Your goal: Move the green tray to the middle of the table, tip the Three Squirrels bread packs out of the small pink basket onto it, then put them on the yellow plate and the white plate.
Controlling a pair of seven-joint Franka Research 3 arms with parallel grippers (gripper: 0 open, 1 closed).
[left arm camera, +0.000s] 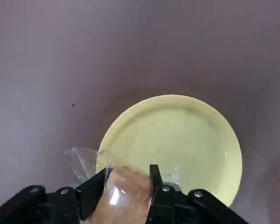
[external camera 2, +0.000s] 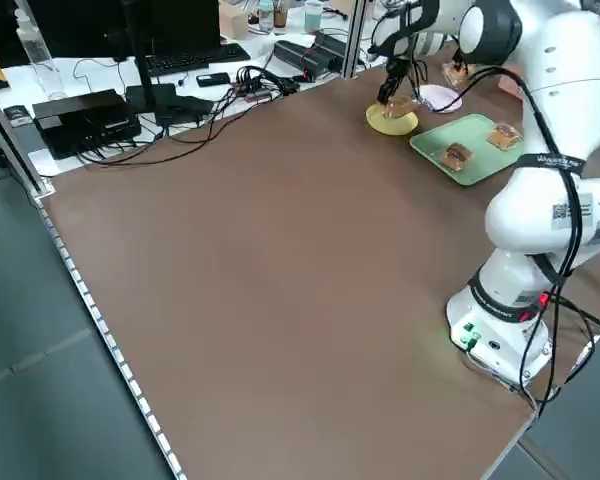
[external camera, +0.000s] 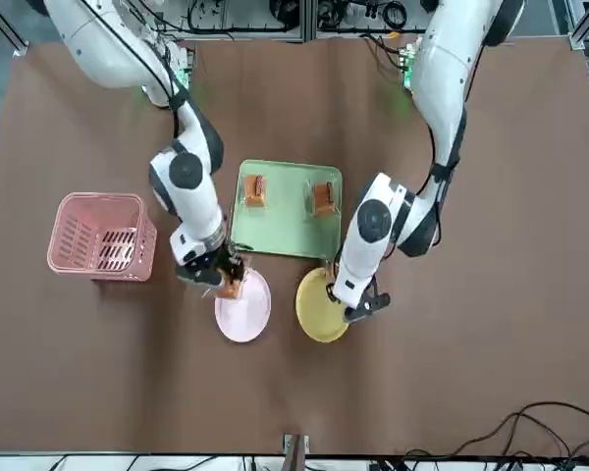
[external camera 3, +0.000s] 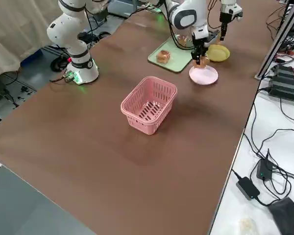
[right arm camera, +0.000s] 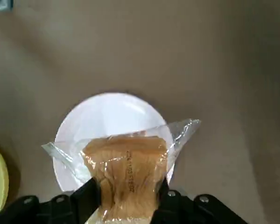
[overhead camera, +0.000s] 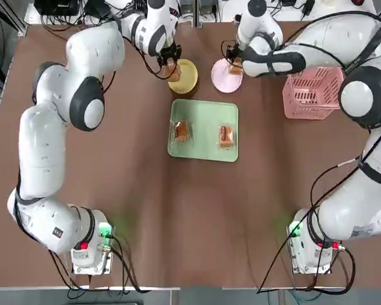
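Bread packs, light, soft and slippery in crinkly film, are hanging pinched at mid-body between both grippers' closed jaws, the left gripper over the yellow plate, the right gripper over the white plate.

Top cam: straight down, arm bases at 6 o'clock, green tray near centre, whole table in view. Front cam: high across the table, facing the robot, so bases sit at 12 o'clock and sides are mirrored; same tray and both plates visible. Left side cam: raised, far back, looks diagonally over the table; work area small at 1 o'clock. Right side cam: raised, diagonal, small pink basket close at centre, plates farther at 1 o'clock. Wrist cams: very close, looking down past own fingers, left onto yellow plate, right onto white plate. All four wide views share tray and plates.
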